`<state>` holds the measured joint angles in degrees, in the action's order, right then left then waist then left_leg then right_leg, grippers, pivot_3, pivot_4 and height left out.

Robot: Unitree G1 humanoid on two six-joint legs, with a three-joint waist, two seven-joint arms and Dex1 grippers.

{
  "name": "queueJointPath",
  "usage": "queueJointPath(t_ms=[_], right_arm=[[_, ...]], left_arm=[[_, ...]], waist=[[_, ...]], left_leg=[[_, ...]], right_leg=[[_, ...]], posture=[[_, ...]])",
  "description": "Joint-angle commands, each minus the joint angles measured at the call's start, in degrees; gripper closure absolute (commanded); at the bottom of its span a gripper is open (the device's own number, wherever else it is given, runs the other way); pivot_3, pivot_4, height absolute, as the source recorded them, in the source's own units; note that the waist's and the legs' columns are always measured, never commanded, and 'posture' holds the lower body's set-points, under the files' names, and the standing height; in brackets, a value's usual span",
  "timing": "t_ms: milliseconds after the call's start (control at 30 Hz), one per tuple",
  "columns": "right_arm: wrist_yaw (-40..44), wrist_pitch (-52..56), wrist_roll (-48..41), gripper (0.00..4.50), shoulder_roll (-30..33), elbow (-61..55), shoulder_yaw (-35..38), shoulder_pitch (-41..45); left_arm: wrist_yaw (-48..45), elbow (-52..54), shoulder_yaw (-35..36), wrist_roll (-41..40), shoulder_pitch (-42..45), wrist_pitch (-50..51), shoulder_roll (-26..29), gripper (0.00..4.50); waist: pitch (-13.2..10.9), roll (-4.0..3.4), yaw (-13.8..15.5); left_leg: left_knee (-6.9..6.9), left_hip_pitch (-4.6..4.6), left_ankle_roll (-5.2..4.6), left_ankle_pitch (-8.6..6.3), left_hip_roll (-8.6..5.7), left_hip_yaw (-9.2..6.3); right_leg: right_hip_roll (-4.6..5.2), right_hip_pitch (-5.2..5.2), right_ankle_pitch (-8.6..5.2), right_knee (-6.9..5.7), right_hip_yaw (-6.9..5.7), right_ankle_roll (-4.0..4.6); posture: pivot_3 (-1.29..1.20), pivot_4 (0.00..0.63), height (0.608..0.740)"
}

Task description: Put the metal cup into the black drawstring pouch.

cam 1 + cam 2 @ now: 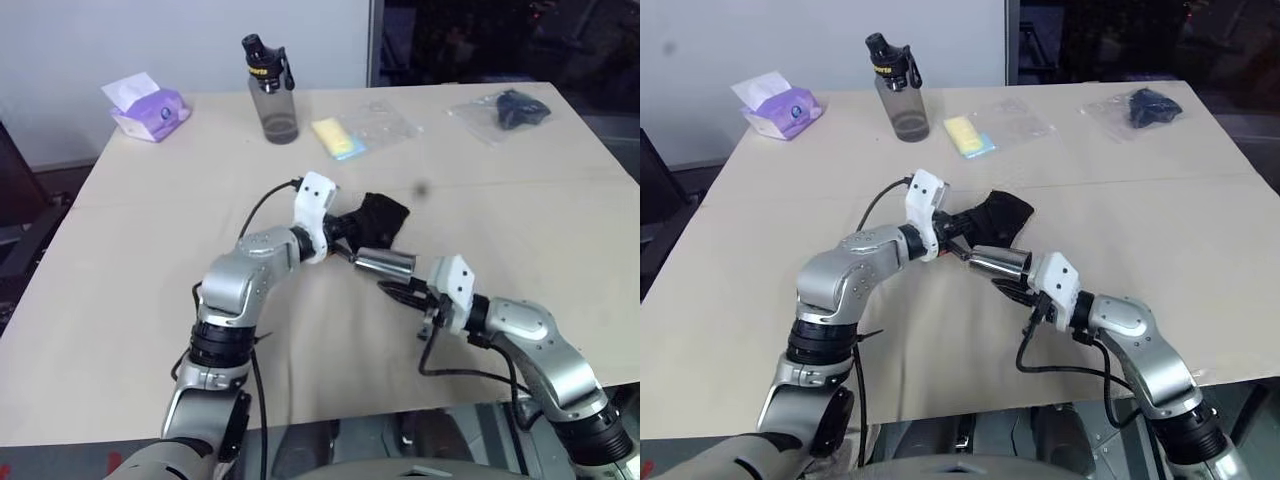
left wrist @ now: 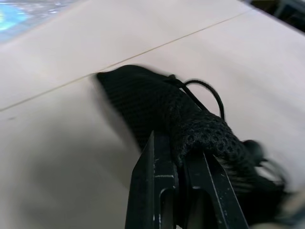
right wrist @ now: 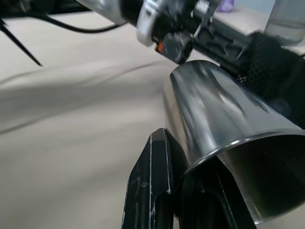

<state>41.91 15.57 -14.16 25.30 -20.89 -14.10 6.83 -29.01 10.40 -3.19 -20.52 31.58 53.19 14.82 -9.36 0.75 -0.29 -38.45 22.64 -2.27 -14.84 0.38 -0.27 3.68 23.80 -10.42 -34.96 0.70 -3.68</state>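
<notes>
Two claws pinching — right claw (image 1: 400,290) grips metal cup (image 1: 386,263), left claw (image 1: 350,237) black drawstring pouch (image 1: 383,216).

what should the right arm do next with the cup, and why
Probably ease the metal cup a little further toward the black drawstring pouch. The right gripper is shut on the cup's rim, the cup lying sideways close beside the left gripper, which pinches the pouch's mouth edge. The cup isn't inside yet.
</notes>
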Motion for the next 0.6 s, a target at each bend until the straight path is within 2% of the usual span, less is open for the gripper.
queueJointPath(t_ms=[33, 167, 400, 600], right_arm=[[-3.28, -1.51, 1.66, 4.44, -2.40, 1.45, 0.88, 2.33], [-7.29, -1.74, 2.07, 4.44, -6.87, 4.94, 2.29, 5.22], [-9.24, -0.90, 3.95, 4.44, -9.65, 6.21, 1.06, 7.10], [-7.95, -3.45, 10.01, 4.44, -7.21, 8.27, -2.14, 8.03]], left_arm=[[-0.29, 3.10, -0.27, -1.51, 0.14, 0.04, -0.07, 4.50], [-0.11, 3.37, -0.78, -1.63, -0.16, 0.00, -0.02, 4.50], [0.23, 3.32, -1.01, -1.77, -0.13, -0.17, -0.25, 4.50], [0.35, 3.11, -0.65, -2.21, 0.23, 0.20, -0.39, 4.50]], waist=[[0.00, 0.00, -0.10], [0.00, 0.00, -0.25], [0.00, 0.00, -0.30], [0.00, 0.00, -0.32]], left_leg=[[0.00, 0.00, 0.00, 0.00, 0.00, 0.00], [0.00, 0.00, 0.01, 0.00, 0.00, -0.01], [0.01, 0.00, 0.03, 0.02, -0.01, -0.02], [0.02, 0.00, 0.04, 0.02, -0.01, 0.00]], right_leg=[[0.00, 0.00, 0.00, 0.00, 0.01, 0.00], [0.00, 0.01, 0.01, 0.00, 0.03, 0.00], [0.01, 0.01, 0.01, 0.00, 0.03, 0.01], [0.01, 0.02, 0.01, 0.00, 0.03, 0.01]], posture=[[0.00, 0.150, 0.740], [0.00, 0.150, 0.740], [0.00, 0.150, 0.740], [0.00, 0.150, 0.740]])
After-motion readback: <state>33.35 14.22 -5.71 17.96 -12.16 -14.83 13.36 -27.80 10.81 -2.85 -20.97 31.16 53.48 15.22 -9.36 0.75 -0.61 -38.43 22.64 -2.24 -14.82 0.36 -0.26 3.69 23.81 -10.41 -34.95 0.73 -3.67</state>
